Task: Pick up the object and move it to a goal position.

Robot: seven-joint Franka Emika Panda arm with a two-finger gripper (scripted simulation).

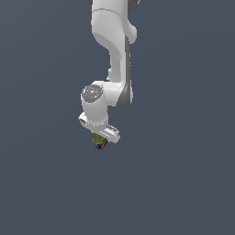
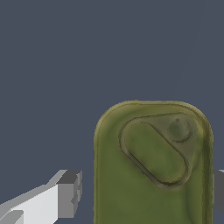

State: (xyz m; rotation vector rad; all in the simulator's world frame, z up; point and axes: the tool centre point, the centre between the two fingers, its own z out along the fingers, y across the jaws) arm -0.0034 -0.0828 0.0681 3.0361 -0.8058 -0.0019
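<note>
The object (image 2: pixel 151 175) is a small olive-green can with a rounded-rectangle top and a pull-tab lid. It fills much of the wrist view. In the exterior view the object (image 1: pixel 99 142) shows olive-green with orange-red and dark blue patches, right under the white hand. My gripper (image 2: pixel 144 193) straddles it, open. One grey fingertip (image 2: pixel 69 194) stands a small gap away from the can's side. The other fingertip (image 2: pixel 219 192) is at the frame's edge, close against the opposite side. In the exterior view the gripper (image 1: pixel 101 139) points down and the fingers are mostly hidden by the hand.
A plain dark grey-blue surface (image 1: pixel 183 183) fills the background in both views. The white arm (image 1: pixel 114 55) comes down from the top of the exterior view. Nothing else shows.
</note>
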